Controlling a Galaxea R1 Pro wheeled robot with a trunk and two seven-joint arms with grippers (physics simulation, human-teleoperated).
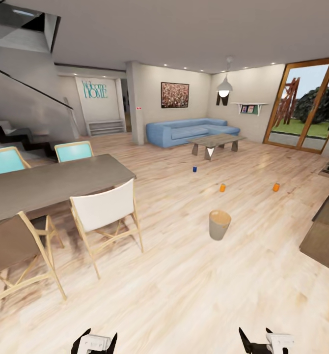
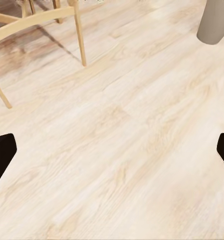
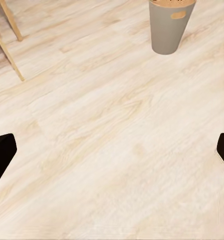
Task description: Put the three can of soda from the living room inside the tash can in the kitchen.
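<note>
Three soda cans stand on the wood floor ahead: a dark blue can (image 1: 195, 169) nearest the coffee table, an orange can (image 1: 222, 187) in the middle and another orange can (image 1: 276, 187) to the right. The grey trash can (image 1: 219, 224) with a tan inside stands upright on the floor in front of them, also seen as the trash can (image 3: 171, 26) and trash can (image 2: 215, 21) in the wrist views. My left gripper (image 1: 94, 340) and right gripper (image 1: 265, 340) hang low at the picture's bottom edge, both open and empty, far from the cans.
A long dark dining table (image 1: 46, 183) with a white chair (image 1: 107, 212), a brown chair (image 1: 17, 250) and turquoise chairs stands at the left. The blue sofa (image 1: 191, 130) and coffee table (image 1: 216, 144) are at the back. A dark counter (image 1: 326, 231) juts in at right.
</note>
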